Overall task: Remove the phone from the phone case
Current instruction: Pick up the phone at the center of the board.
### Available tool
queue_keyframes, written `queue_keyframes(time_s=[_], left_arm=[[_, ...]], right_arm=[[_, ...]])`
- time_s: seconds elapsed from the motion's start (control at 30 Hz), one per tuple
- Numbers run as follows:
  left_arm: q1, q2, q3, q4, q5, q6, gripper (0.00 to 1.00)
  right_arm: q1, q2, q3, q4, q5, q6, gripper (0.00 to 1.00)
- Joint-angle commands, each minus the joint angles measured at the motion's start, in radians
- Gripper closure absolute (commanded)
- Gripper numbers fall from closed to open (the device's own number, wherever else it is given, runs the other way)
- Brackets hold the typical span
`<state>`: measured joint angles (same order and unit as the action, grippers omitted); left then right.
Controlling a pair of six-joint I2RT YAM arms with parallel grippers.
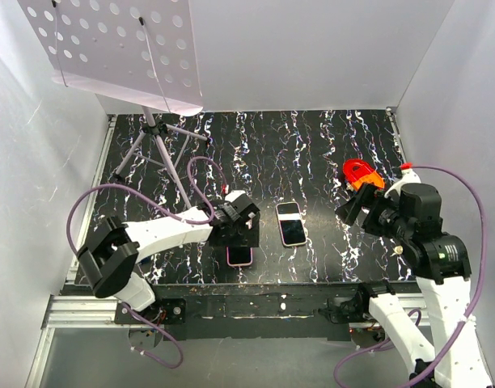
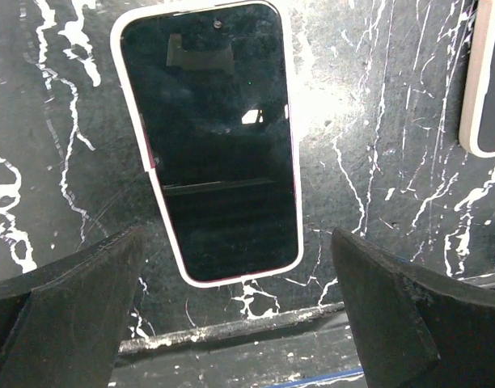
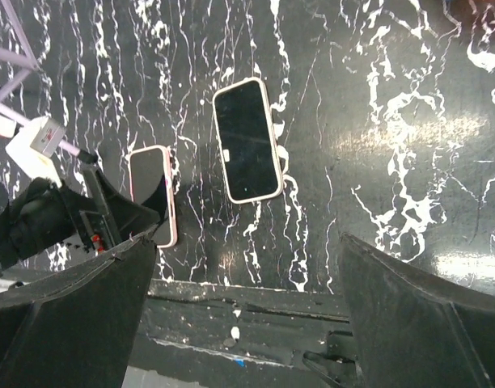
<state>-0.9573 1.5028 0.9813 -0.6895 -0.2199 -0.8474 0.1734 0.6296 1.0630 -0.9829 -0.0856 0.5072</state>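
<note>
Phone (image 2: 211, 145) screen-up, long axis near-far, below spread left fingers (image 2: 69, 299); right fingers (image 3: 417, 315) spread too, both empty.

No text can be read; a small white tag (image 3: 39, 136) may carry print, but it is too blurred.

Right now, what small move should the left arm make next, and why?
Probably lower the left gripper straight down around the cased phone. Its jaws stand open, the phone's near end lies between the fingers in the wrist view, and nothing is gripped yet.
</note>
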Motion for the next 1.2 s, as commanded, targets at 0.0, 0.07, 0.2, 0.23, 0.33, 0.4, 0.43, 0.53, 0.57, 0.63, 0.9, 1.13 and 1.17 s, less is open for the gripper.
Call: queue_keyframes(time_s=[0.0, 0.07, 0.2, 0.23, 0.33, 0.4, 0.43, 0.53, 0.57, 0.63, 0.9, 1.13, 1.17], left_arm=[[-0.003, 0.045, 0.023, 0.033, 0.036, 0.062, 0.00], [-0.003, 0.069, 0.028, 0.021, 0.027, 0.068, 0.00], [0.000, 0.109, 0.031, 0.028, 0.043, 0.076, 0.01], [0.000, 0.119, 0.030, 0.033, 0.050, 0.085, 0.01], [0.015, 0.138, 0.026, 0.070, 0.077, 0.094, 0.00], [0.037, 0.164, 0.030, 0.084, 0.102, 0.094, 0.01], [0.048, 0.175, 0.037, 0.084, 0.103, 0.096, 0.01], [0.057, 0.191, 0.063, 0.081, 0.080, 0.105, 0.00], [0.057, 0.203, 0.069, 0.074, 0.070, 0.105, 0.01], [0.057, 0.224, 0.089, 0.064, 0.056, 0.110, 0.01], [0.057, 0.295, 0.099, 0.019, -0.032, 0.090, 0.06], [0.055, 0.310, 0.086, 0.025, -0.090, 0.094, 0.28], [0.055, 0.312, 0.086, 0.031, -0.088, 0.103, 0.32]], right_arm=[[0.005, 0.042, -0.021, 0.003, -0.074, -0.056, 0.02], [0.005, 0.030, -0.038, 0.013, -0.069, -0.061, 0.02], [0.005, 0.012, -0.077, 0.056, -0.101, -0.062, 0.02], [0.005, 0.013, -0.080, 0.064, -0.123, -0.065, 0.02], [0.005, 0.022, -0.081, 0.069, -0.125, -0.079, 0.02], [0.005, 0.033, -0.086, 0.066, -0.112, -0.079, 0.02], [0.005, 0.041, -0.089, 0.066, -0.114, -0.079, 0.02], [0.005, 0.058, -0.112, 0.081, -0.137, -0.072, 0.02], [0.005, 0.065, -0.124, 0.090, -0.150, -0.068, 0.02], [0.006, 0.084, -0.139, 0.093, -0.160, -0.068, 0.02], [0.104, 0.166, -0.150, 0.082, -0.053, -0.004, 0.03], [0.313, 0.246, -0.189, 0.211, -0.020, 0.119, 0.04], [0.340, 0.258, -0.190, 0.219, -0.003, 0.131, 0.04]])
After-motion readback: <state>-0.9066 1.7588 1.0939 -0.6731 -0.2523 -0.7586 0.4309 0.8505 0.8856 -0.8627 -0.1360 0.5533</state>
